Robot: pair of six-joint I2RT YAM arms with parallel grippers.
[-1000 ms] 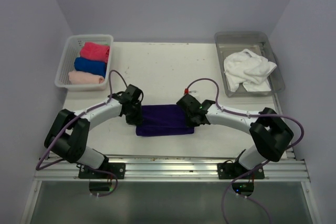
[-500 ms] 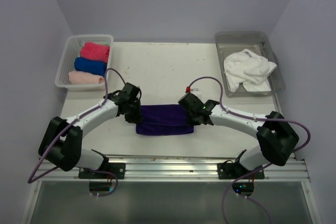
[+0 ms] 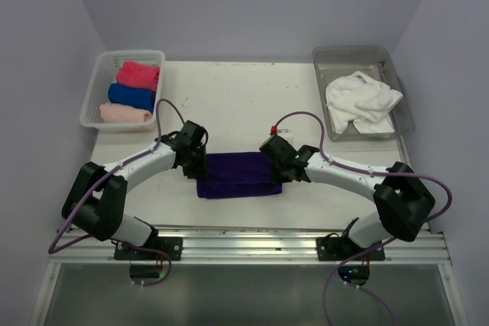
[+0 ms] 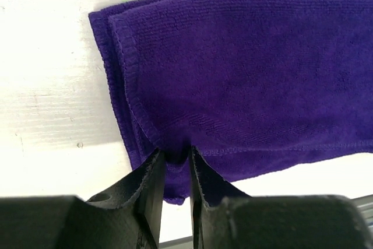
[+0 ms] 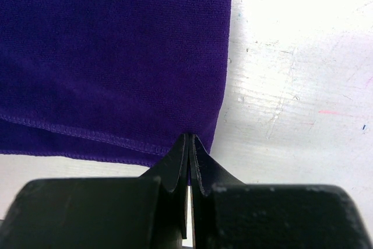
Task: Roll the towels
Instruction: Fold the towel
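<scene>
A purple towel [image 3: 238, 175], folded into a flat band, lies on the white table near its front edge. My left gripper [image 3: 195, 164] is at the towel's left end, closing on a pinch of its near edge, as the left wrist view [image 4: 175, 154] shows. My right gripper [image 3: 280, 167] is at the towel's right end, its jaws pressed together on the near right corner of the towel [image 5: 116, 56]. White towels [image 3: 361, 102] lie crumpled in the clear tray at the back right.
A white basket [image 3: 99, 97] at the back left holds three rolled towels: red [image 3: 138, 75], blue [image 3: 131, 96] and pink [image 3: 125, 114]. A clear tray [image 3: 401, 89] stands at the back right. The table's front rail [image 3: 244, 246] runs close behind the arms.
Both arms have shifted slightly at the towel's ends. The towel's near edge has not visibly moved.
</scene>
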